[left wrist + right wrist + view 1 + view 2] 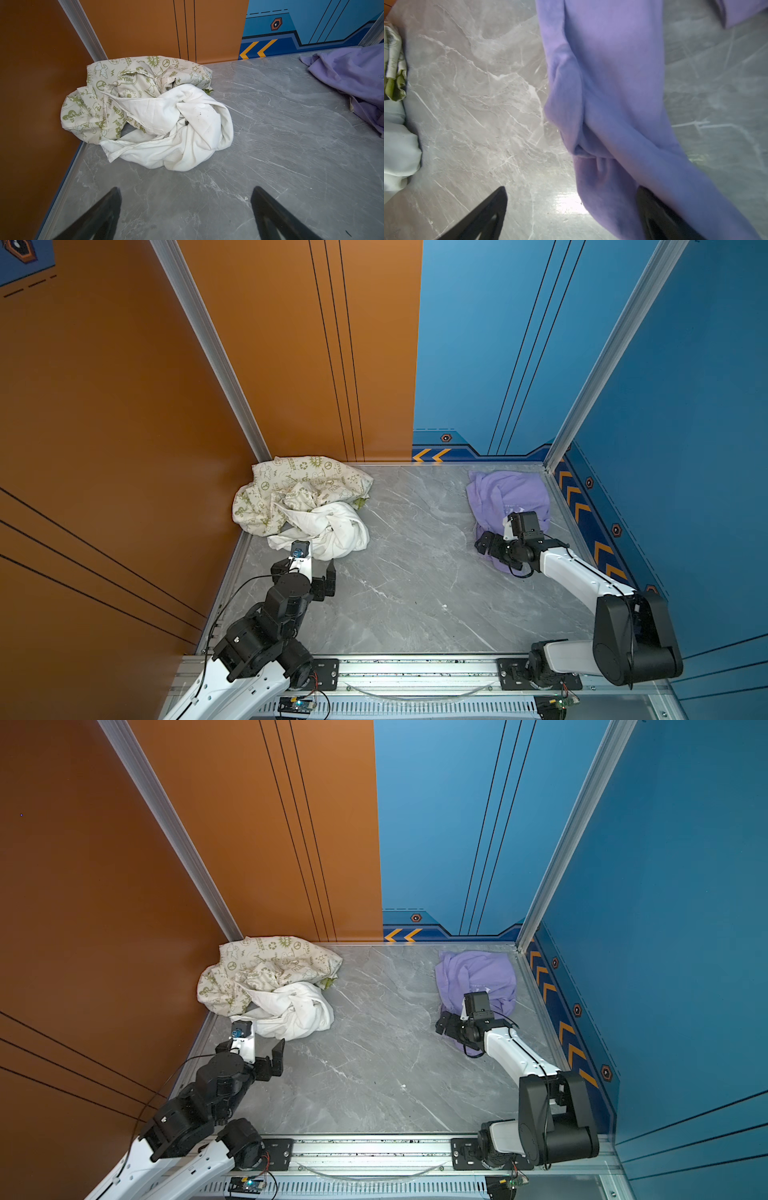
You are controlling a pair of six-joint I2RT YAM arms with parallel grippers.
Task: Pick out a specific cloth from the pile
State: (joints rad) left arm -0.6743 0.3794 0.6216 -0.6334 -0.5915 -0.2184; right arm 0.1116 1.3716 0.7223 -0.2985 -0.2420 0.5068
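Our right gripper (571, 189), jaws apart, clamping nothing, hides the near end of the cloth (509, 493), lying in the far right corner, well apart from the pile (299, 506); our left gripper (186, 189) gapes over bare table (415, 572)

Robot lab cell, printed wall panels (291, 344)

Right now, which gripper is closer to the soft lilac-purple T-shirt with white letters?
Right. The right gripper hangs open against the lilac-purple T-shirt; the left gripper is across the table, beside the crumpled white garment.
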